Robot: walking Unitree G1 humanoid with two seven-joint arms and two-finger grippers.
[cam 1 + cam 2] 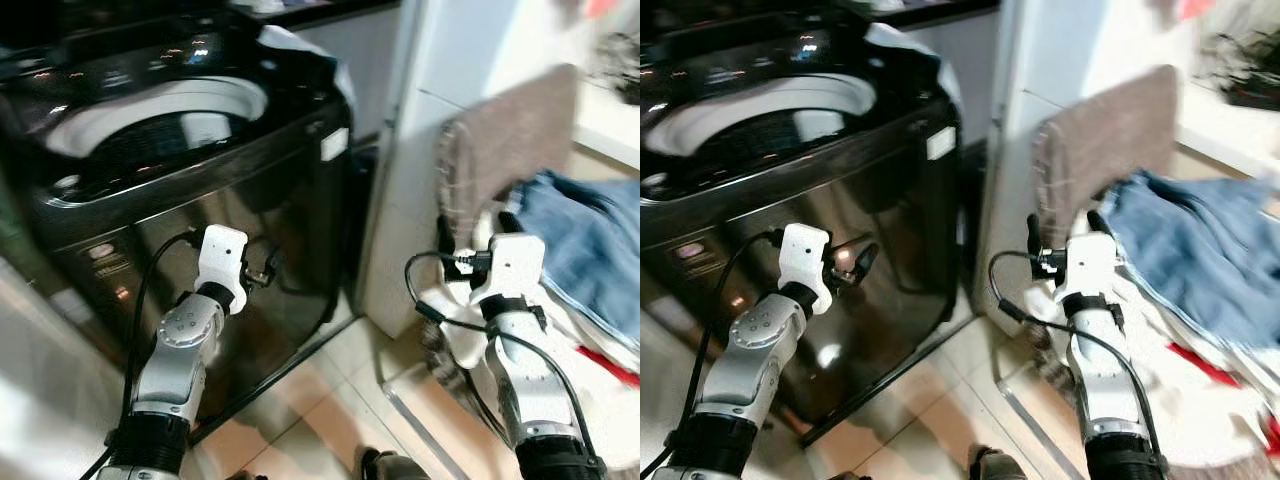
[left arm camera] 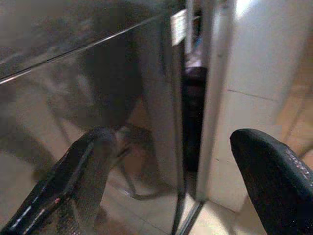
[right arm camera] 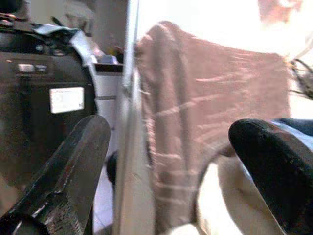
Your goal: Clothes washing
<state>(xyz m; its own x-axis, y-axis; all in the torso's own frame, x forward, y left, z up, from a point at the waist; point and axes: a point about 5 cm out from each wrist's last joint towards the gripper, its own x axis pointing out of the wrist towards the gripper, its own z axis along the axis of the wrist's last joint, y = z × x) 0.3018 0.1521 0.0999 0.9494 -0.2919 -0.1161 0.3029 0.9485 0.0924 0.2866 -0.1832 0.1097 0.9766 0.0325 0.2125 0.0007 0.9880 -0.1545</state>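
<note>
Glossy black washing machine (image 1: 200, 170); both grippers' fingers apart, the right one near brown ribbed cloth (image 3: 215, 122).

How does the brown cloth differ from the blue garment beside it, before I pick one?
The brown cloth hangs draped over the back of a chair; the blue garment lies spread on the pile lower down. The brown one shows faint pale stripes; the blue one looks plain, like denim. Both lie ahead of the open right gripper, ungrasped.
</note>
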